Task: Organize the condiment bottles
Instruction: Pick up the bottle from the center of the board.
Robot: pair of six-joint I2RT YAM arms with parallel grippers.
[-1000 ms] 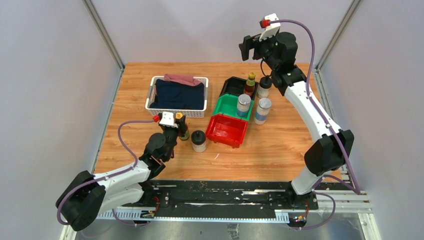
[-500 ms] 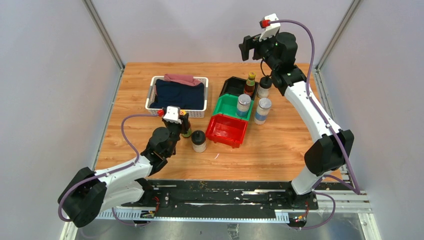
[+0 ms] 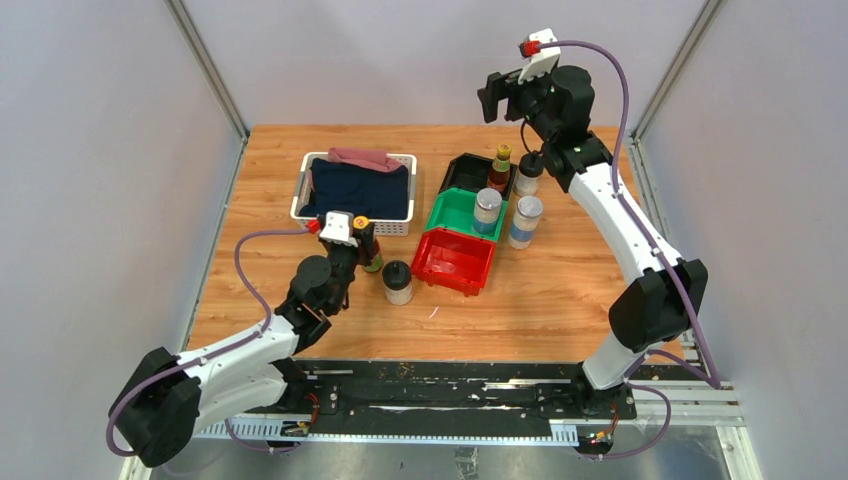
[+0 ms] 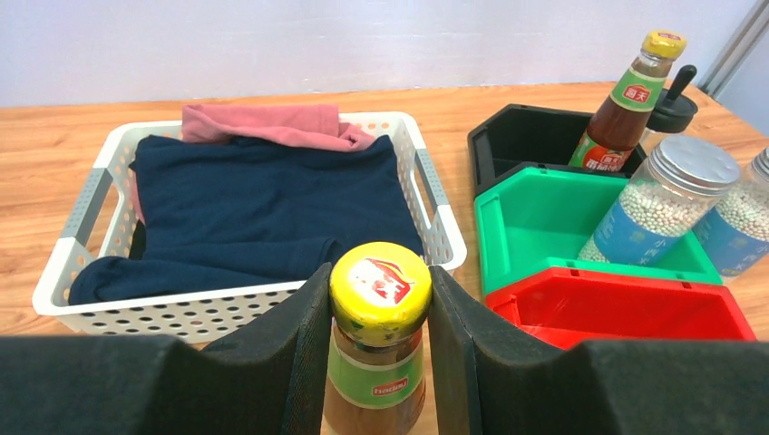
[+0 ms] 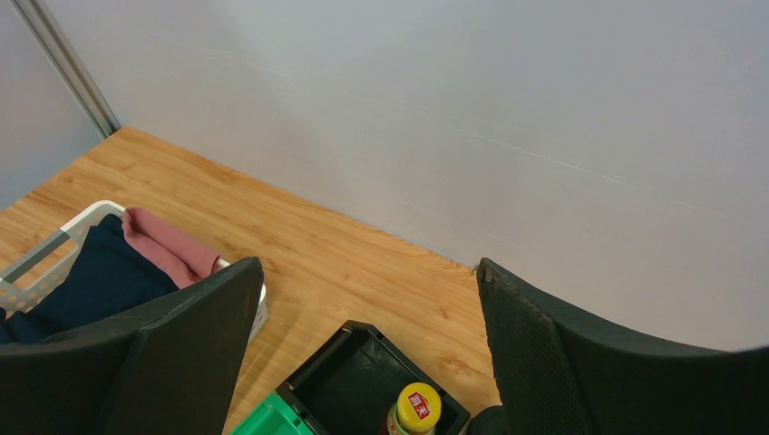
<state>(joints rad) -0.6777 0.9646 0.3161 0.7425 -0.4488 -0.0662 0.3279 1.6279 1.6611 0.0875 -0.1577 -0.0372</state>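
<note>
While the left gripper (image 4: 378,270) is closed down to cap width, its pads (image 4: 304,344) touching both sides of the yellow cap (image 4: 381,288), you hold the sauce bottle (image 4: 375,390) high, not at the body.

- Position: at 6 o'clock of the white basket (image 3: 300,205), with a black-lidded jar (image 3: 397,282) at its 4 o'clock. You cannot tell whether its base is on the table.
- Handling, judged: rigid, smooth, probably glass; tall and slim, so top-heavy and quick to swing or tip. The cap may slip or turn under the pads. A hold lower, on the label band, would likely be steadier.
- Right gripper (image 5: 363,267): spread wide, holding nothing, high over the black bin (image 5: 345,381), at 12 o'clock of the workspace.
</note>
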